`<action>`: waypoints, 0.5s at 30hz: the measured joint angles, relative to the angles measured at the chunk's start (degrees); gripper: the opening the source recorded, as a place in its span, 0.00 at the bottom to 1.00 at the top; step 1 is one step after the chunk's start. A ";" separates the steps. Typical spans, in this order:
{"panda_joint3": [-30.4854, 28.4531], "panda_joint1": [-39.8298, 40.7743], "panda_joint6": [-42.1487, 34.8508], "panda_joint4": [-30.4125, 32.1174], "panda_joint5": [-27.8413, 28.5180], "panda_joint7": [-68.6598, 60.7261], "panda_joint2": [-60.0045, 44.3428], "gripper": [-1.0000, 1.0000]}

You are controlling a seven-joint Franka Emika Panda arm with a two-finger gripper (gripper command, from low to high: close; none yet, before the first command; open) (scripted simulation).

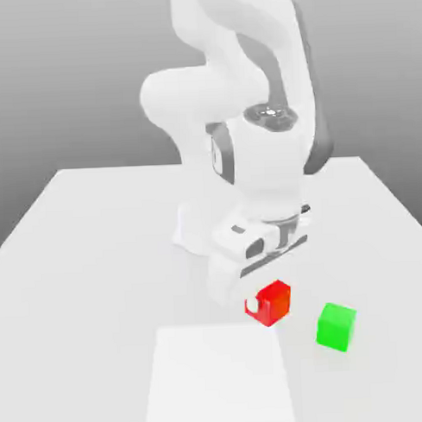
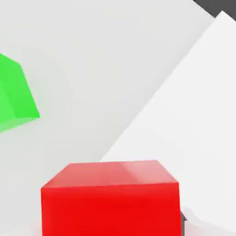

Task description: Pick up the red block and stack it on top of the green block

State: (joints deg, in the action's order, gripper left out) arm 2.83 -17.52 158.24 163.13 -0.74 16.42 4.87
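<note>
While the Panda arm bends low over the white table [image 1: 77, 220], its gripper [image 1: 268, 300] sits down around the red block [image 1: 276, 300], one white fingertip showing at the block's left face; the claw is clamped around it, holding it off the table. To the right, just beside it, the green block [image 1: 336, 326] stands bare, so carrying over and stacking apparently remain.

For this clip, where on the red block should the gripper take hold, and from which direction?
Grip the red block across two opposite vertical faces, coming straight down from above. It is a small cube held in the gripper above the table, its top exposed and the green block standing apart from it.
</note>
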 joint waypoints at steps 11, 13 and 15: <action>3.85 -6.27 6.06 -4.39 3.36 -1.38 -10.54 1.00; 3.85 -6.27 6.06 -4.39 3.36 -1.38 -10.54 1.00; 3.85 -6.27 6.06 -4.39 3.36 -1.38 -10.54 1.00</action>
State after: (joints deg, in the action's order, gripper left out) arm 6.68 -23.78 164.30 158.74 2.62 15.05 -5.68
